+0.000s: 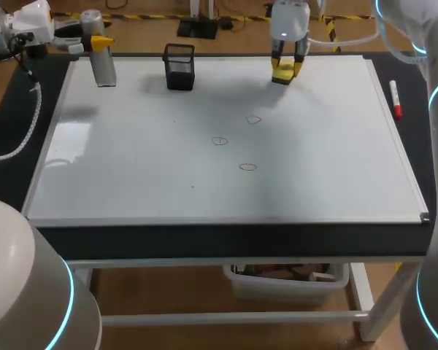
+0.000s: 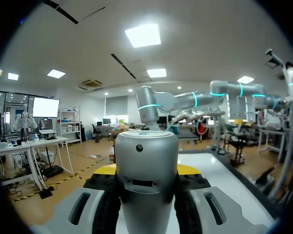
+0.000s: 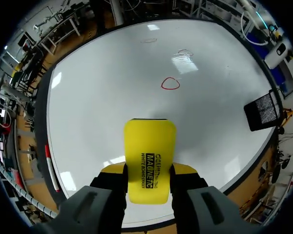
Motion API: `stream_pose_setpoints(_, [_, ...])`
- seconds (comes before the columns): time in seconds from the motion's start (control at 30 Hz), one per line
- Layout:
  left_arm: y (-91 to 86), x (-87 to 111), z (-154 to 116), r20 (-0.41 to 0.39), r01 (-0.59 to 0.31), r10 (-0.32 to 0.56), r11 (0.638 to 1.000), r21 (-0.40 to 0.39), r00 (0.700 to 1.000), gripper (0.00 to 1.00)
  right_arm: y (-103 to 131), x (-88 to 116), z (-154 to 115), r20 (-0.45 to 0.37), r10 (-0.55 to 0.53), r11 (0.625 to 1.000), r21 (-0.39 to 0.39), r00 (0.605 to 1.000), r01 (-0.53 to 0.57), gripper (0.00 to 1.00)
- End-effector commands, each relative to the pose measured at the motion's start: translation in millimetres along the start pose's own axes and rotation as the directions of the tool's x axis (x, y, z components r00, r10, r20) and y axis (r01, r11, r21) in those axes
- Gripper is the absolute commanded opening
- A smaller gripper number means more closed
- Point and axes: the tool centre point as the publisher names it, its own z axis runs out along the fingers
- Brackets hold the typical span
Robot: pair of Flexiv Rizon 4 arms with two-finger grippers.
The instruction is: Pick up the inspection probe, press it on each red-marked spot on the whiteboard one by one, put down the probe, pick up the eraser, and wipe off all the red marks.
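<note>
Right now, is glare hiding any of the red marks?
Head view: glare on the whiteboard sits at its left, clear of the three red marks, which read faint. Right wrist view: a ceiling-light reflection touches the middle mark; the mark nearest the eraser reads clean.

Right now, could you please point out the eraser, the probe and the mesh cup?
eraser (image 3: 150,146): right wrist view, its yellow top face.
probe (image 2: 146,165): left wrist view, its silver body.
mesh cup (image 1: 180,73): head view, its front wall.
</note>
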Motion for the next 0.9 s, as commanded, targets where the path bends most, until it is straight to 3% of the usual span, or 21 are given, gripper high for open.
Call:
stream_pose_setpoints(0.03, [-2.0,2.0,0.7,0.006,-0.003,0.003,1.0,-0.002,1.0,0.0,17.1,25.8,-13.2,0.005,0.016,0.998,0.065,1.0,-0.016,0.0])
stream_pose_setpoints(0.4, [-2.0,2.0,0.7,0.006,-0.003,0.003,1.0,-0.002,1.0,0.0,28.5,75.3,-12.5,0.006,0.096,0.992,0.08,0.995,-0.096,0.0])
stream_pose_setpoints(0.9, [-2.0,2.0,0.7,0.006,-0.003,0.003,1.0,-0.002,1.0,0.0,37.2,125.7,-16.6,-0.01,0.201,0.971,0.134,0.98,-0.198,0.0])
